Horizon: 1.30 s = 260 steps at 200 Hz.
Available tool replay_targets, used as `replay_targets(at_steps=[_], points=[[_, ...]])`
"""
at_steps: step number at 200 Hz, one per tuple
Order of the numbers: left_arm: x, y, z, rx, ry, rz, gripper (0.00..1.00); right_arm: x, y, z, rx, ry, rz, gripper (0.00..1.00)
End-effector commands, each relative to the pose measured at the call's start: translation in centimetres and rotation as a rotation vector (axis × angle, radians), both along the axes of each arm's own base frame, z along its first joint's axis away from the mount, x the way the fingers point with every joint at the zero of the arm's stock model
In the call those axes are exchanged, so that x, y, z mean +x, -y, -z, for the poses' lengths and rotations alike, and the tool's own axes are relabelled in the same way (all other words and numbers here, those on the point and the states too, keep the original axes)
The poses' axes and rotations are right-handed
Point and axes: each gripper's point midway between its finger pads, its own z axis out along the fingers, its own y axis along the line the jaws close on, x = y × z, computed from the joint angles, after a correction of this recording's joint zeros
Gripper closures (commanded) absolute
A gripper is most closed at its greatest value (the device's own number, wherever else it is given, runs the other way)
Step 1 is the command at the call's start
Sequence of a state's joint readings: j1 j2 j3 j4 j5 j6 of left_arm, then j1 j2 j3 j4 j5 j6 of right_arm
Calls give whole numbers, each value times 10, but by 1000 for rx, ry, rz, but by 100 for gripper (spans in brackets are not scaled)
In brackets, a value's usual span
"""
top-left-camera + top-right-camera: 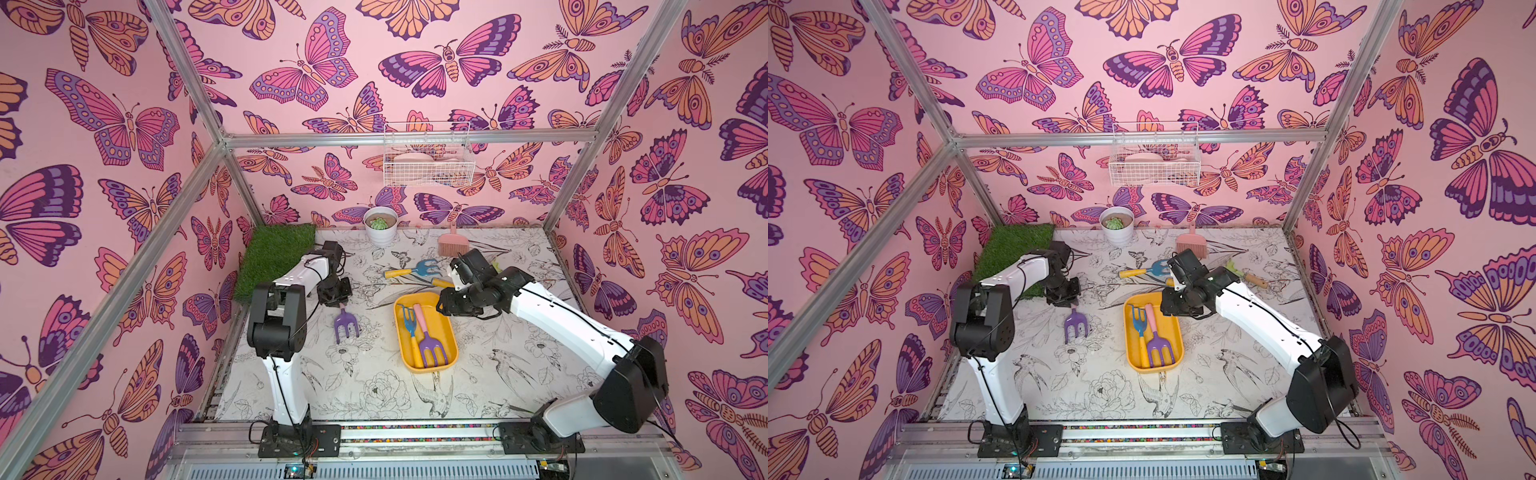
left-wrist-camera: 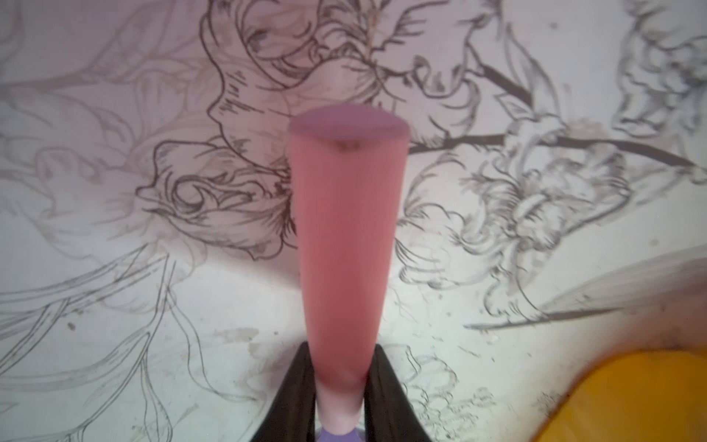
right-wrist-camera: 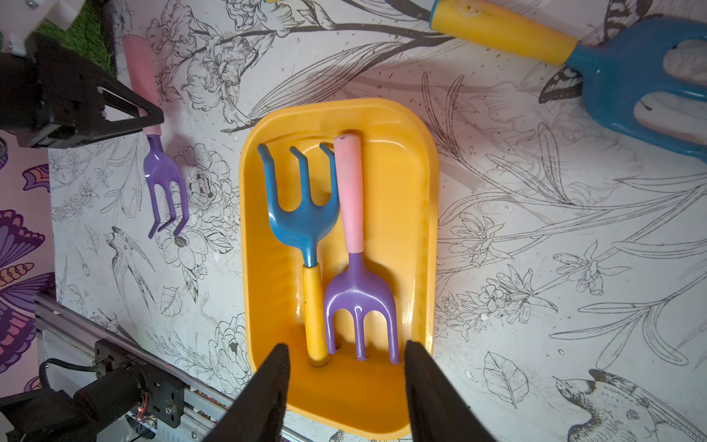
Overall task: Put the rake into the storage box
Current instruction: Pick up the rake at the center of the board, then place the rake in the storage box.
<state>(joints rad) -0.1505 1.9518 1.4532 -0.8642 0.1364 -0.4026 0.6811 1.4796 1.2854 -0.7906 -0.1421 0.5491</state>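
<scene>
Purple rake [image 1: 346, 326] clear of storage box [image 1: 441, 332]

The left arm [image 1: 291, 270] goes up from its base, bends at the elbow and reaches forward, with the wrist tipped down. The left end effector [image 2: 341, 348] is squeezed tight on the pink handle of the rake [image 3: 164, 180], one finger on each side. The right arm [image 1: 557, 316] stretches forward and inward, low down. The right end effector [image 3: 346, 346] points down, its two fingers [image 3: 267, 390] apart, gripping nothing.
</scene>
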Motion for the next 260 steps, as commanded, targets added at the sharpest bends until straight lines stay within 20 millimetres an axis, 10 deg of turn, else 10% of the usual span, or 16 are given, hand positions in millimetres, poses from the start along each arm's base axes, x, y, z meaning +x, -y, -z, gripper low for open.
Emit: replay_targets(at_steps=[1, 178, 260], points=[[-15, 11, -25, -49, 28, 12, 100, -6, 10, -8, -11, 19, -2, 48], [-107, 150, -104, -208, 130, 203, 100, -22, 62, -20, -82, 76, 65, 48], [-126, 215, -99, -211, 107, 300, 100, -28, 92, -15, -86, 87, 135, 47]])
